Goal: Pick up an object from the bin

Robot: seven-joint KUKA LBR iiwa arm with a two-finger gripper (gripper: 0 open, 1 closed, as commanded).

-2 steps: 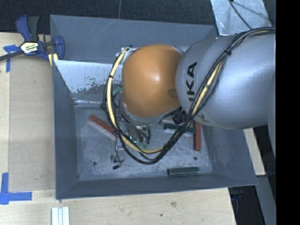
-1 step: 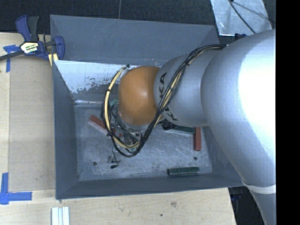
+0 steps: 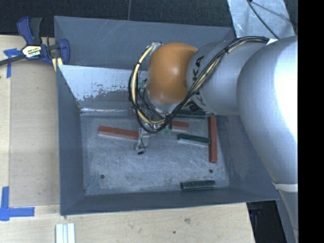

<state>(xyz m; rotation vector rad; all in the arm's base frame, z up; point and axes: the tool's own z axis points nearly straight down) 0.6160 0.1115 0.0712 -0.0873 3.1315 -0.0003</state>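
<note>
Grey metal bin (image 3: pixel 71 151). We see the end effector (image 3: pixel 141 147) low over the floor, just beside the right end of a red stick (image 3: pixel 118 132) lying left of centre; whether it is wide or narrow we cannot tell. A green stick (image 3: pixel 194 138) lies to its right.

The bin (image 3: pixel 71 151) is dull grey metal, its floor under the pincer (image 3: pixel 141 147) scuffed and rough, the orange cover (image 3: pixel 169 75) above the pincer is smooth and glossy, and the reddish stick (image 3: pixel 117 132) just left of it and the dark bar (image 3: pixel 197 185) down to its right look matt.
</note>
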